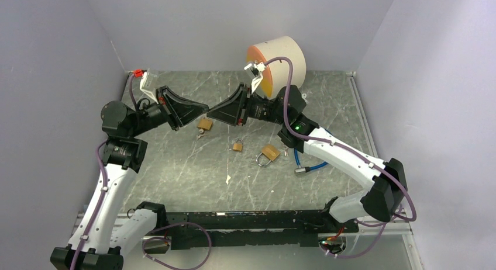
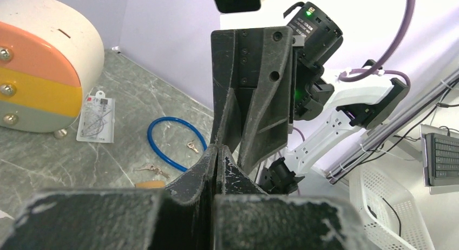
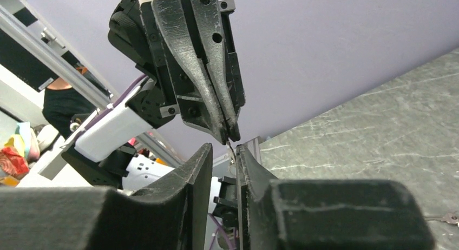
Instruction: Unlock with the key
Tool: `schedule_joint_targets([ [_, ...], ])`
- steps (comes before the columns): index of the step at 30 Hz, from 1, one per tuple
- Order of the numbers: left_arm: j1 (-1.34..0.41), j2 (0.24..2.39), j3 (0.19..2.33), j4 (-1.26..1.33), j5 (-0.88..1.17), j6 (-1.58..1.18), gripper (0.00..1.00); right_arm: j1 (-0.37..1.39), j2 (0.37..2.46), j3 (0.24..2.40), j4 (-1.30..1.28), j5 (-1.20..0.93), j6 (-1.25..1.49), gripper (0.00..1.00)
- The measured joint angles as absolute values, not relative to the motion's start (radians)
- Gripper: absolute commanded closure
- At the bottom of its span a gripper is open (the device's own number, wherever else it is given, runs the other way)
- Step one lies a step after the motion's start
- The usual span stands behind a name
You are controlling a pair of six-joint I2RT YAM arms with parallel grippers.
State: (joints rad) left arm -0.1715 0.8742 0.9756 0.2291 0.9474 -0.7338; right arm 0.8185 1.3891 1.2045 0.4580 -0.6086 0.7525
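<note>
My left gripper (image 1: 203, 110) is shut on a small metal key (image 3: 231, 151) that sticks out from its tips, held in the air above the table. My right gripper (image 1: 210, 114) meets it tip to tip. Its jaws are slightly open and stand on either side of the key, which lies close against one finger (image 3: 244, 163). In the left wrist view my left gripper (image 2: 217, 149) is shut and the key is hidden. Three brass padlocks lie on the table below: one (image 1: 205, 124) under the grippers, one (image 1: 237, 146) in the middle and one (image 1: 269, 152) to its right.
A blue cable lock (image 1: 310, 164) lies right of the padlocks and also shows in the left wrist view (image 2: 172, 144), with loose keys (image 2: 192, 147) beside it. A round cabinet (image 1: 281, 64) with orange and yellow drawers stands at the back. A white card (image 2: 96, 118) lies near it.
</note>
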Motion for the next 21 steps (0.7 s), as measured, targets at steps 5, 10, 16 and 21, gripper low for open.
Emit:
schedule_joint_targets([
  [5, -0.171, 0.874, 0.974, 0.25, 0.958, -0.755, 0.97, 0.819, 1.396, 1.209, 0.464, -0.615, 0.756, 0.87],
  [10, -0.171, 0.874, 0.969, 0.263, 0.962, -0.772, 0.97, 0.819, 1.405, 1.212, 0.464, -0.625, 0.759, 0.79],
  [16, -0.171, 0.874, 0.966, 0.291, 0.964, -0.792, 0.97, 0.82, 1.422, 1.22, 0.465, -0.64, 0.768, 0.84],
  [21, -0.171, 0.875, 0.952, 0.301, 0.963, -0.808, 0.98, 0.82, 1.424, 1.224, 0.466, -0.655, 0.772, 1.0],
])
